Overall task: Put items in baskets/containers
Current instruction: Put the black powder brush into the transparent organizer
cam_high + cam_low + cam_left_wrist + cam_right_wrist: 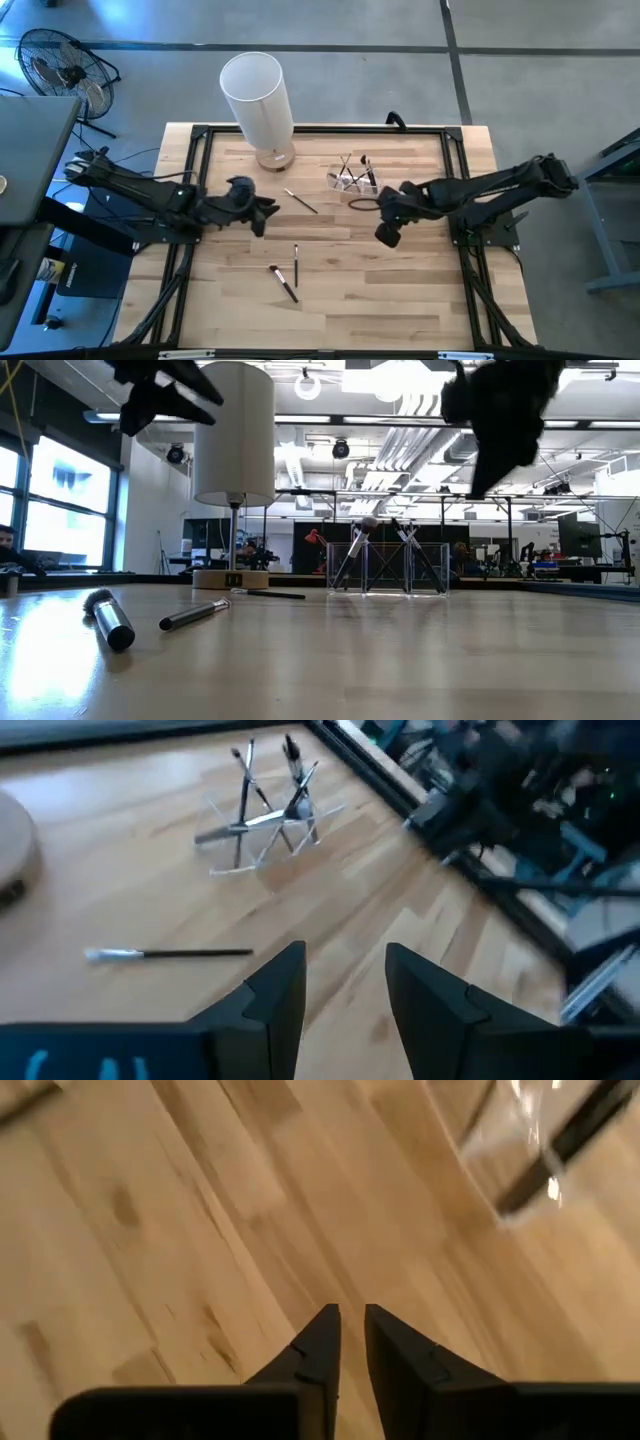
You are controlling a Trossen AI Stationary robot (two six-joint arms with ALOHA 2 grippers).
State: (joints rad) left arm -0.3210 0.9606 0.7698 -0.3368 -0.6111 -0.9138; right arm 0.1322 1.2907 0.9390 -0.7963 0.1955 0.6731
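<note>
The clear holder (352, 178) stands right of the table's middle toward the far edge, with several dark brushes leaning in it; it also shows in the low view (390, 568) and the left wrist view (265, 820). Three brushes lie flat on the wood: one (300, 201) near the middle, two (295, 262) (284, 283) nearer the front. My left gripper (260, 213) hovers open left of the middle brush (170, 954). My right gripper (386, 235) hangs shut above bare wood, near side of the holder (530, 1150). Both are raised off the table (160, 390) (500, 420).
A tall white cylinder on a wooden base (258, 100) stands at the far edge, left of the holder. A dark cable loop (362, 203) hangs from my right arm, just in front of the holder. A black frame (200, 135) borders the table. Bare wood spreads along the near edge.
</note>
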